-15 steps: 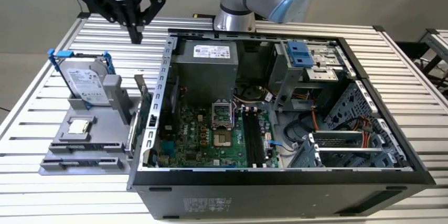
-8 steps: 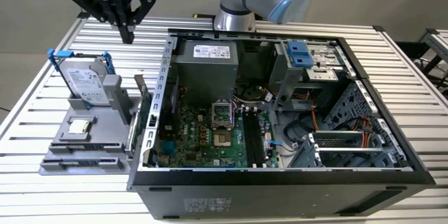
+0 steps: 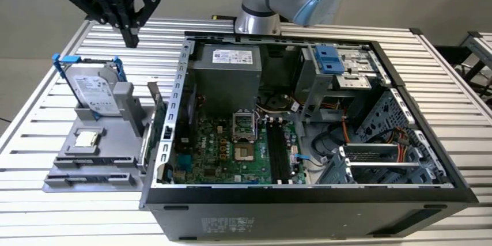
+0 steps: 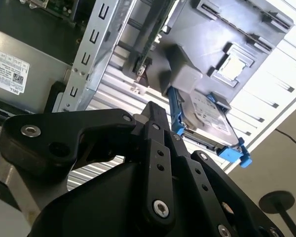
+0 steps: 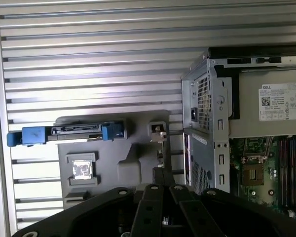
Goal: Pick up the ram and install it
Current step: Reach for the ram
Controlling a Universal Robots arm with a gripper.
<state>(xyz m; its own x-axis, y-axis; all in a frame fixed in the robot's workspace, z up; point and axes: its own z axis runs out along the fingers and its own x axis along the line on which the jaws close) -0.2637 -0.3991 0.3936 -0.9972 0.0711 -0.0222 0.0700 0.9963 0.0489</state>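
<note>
Ram [image 3: 156, 108] stands on edge, not yet picked up, in the grey holder [image 3: 92, 168] just beside the open computer case [image 3: 307, 205], on the exterior view's left. Farther back, the gripper [image 3: 130, 37] hovers over the bench [image 3: 31, 125], fingers pressed together, empty.

Exterior view looks down; both wrist views share the holder [image 5: 133, 148] [image 4: 212, 29].

Open PC case [image 3: 307, 220] on slatted tabletop [image 3: 69, 214], mobo [image 3: 223, 154] exposed. Beside it, grey holder [image 3: 84, 174] w/ HDD [image 3: 96, 93] upright in blue bracket, plus small silver CPU [image 3: 87, 138].
</note>
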